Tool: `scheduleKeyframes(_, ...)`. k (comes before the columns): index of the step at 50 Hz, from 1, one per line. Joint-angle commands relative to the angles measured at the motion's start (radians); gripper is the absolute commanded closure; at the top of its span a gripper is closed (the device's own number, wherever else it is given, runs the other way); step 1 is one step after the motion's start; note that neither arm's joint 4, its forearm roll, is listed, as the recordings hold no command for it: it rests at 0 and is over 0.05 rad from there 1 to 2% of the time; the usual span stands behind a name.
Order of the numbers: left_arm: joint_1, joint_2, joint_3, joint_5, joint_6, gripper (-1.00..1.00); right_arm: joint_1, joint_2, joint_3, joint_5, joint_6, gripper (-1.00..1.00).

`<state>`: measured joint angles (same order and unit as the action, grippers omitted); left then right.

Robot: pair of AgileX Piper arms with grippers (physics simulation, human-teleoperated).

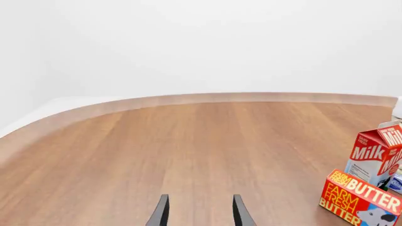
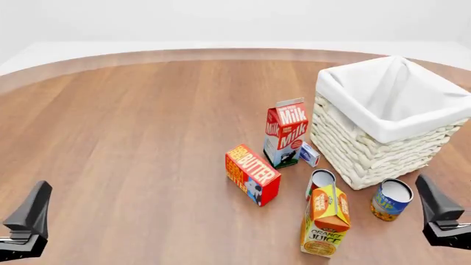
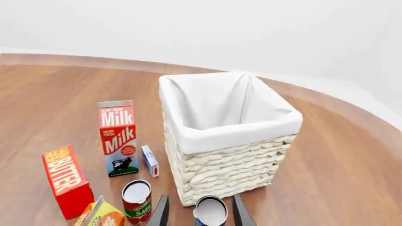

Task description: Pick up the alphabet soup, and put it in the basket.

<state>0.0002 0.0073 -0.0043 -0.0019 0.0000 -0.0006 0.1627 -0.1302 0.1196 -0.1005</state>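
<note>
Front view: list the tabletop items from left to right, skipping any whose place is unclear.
Butter box → milk carton → orange juice carton → alphabet soup, with the basket spanning the right side.

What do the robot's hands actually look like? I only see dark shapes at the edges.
Little shows. In the front view each hand, left hand and right hand, is a dark grey, nearly black wedge tapering to a blunt tip, with a blocky base. The wrist views show two thin, flat, dark fingers that narrow upward. No cables, markings or arm links are visible.
</note>
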Motion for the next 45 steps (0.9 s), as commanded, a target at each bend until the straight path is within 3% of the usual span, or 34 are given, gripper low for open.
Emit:
scheduleKeyframes(1,0.0,0.0,0.0,0.0,0.0,-1.0,-0.008,0.032,0.015,0.004,0.002,-1.0)
scheduleKeyframes(5,0.0,0.0,0.0,0.0,0.0,-1.0,-0.018,0.045,0.025,-0.009,-0.015,-1.0)
scheduleKeyframes(45,0.0,0.0,0.0,0.0,0.0,-1.0,-0.071,0.233,0.129,-0.174,0.015,-1.0)
